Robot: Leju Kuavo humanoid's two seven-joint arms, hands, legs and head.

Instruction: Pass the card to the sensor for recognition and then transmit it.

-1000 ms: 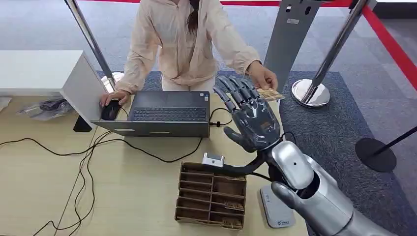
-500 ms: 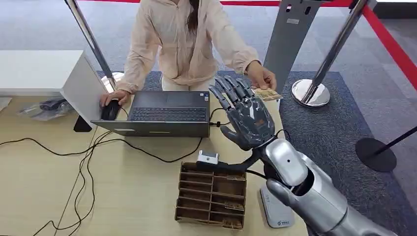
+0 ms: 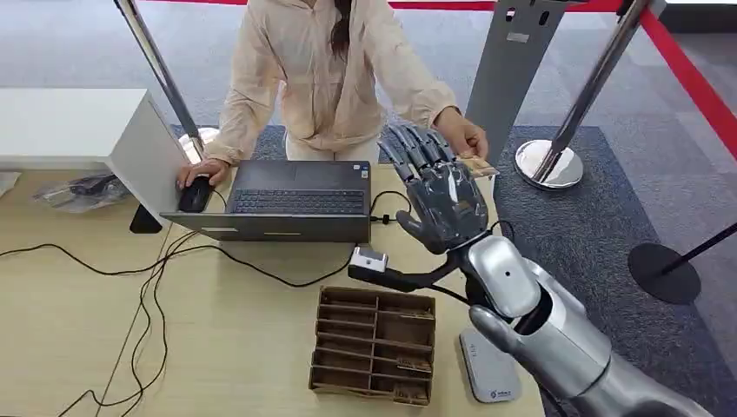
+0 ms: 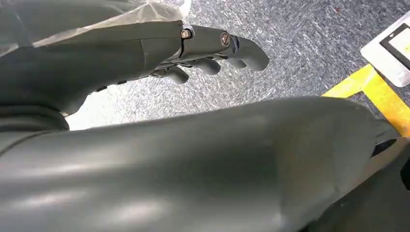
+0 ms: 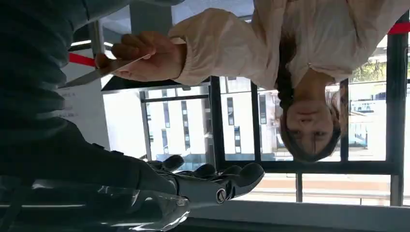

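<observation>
A person's hand [image 3: 461, 135] holds the tan card [image 3: 478, 166] over the table's far right corner. My right hand [image 3: 441, 198] is raised beside it, fingers spread and palm turned away from me, holding nothing. The card sticks out just past that hand's right side. In the right wrist view the card [image 5: 96, 73] is pinched in the person's fingers, apart from my dark fingers [image 5: 212, 182]. The white card sensor [image 3: 489, 372] lies on the table under my right forearm. My left hand [image 4: 208, 46] hangs over grey carpet, fingers loosely extended, with nothing in it.
An open laptop [image 3: 295, 201] stands at the table's far side, and the person's other hand rests on a mouse [image 3: 195, 195]. A cardboard organiser [image 3: 374, 346] sits near the sensor. Cables [image 3: 148, 278] trail across the left of the table [image 3: 69, 330]. Stanchion bases [image 3: 547, 163] stand on the carpet.
My right hand has moved forward and a little up, bringing its fingers closer beside the person's hand and the card. The person has stayed in place.
</observation>
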